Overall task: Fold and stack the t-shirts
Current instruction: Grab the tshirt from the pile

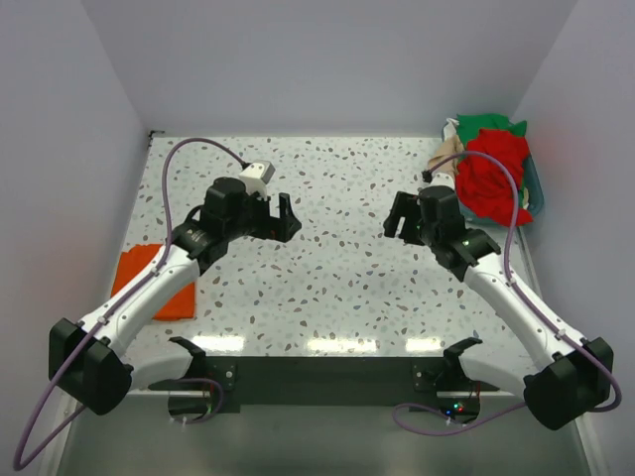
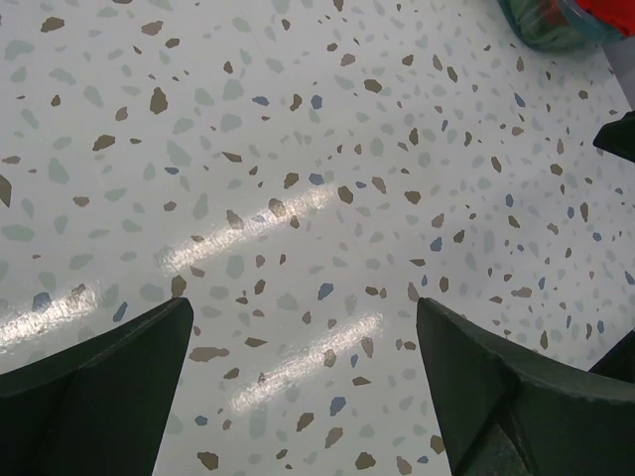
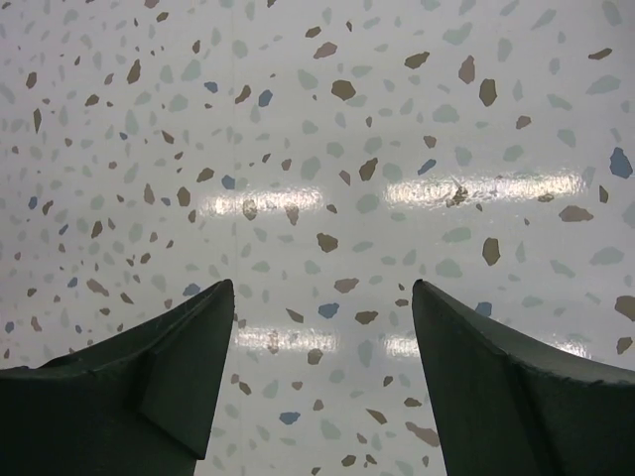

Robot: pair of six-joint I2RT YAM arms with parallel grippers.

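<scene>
I see only part of the orange t-shirt [image 1: 134, 270] at the left edge of the table [image 1: 337, 198], because my left arm [image 1: 149, 297] crosses it. At the far right corner, the red t-shirt [image 1: 496, 174] covers most of the basket [image 1: 535, 193] and parts of the green t-shirt [image 1: 488, 123] and the tan t-shirt [image 1: 446, 159]. The left wrist view cuts the basket off at its top edge.

We are in a robotics lab, at a walled-in test cell.
We see a speckled tabletop [image 1: 337, 198] boxed in by plain white walls [image 1: 327, 59], a left arm [image 1: 149, 293] and a right arm [image 1: 516, 297] mounted at its near edge beside a black plate [image 1: 317, 382], and a purple cable [image 1: 171, 188] looping along the left arm.
</scene>
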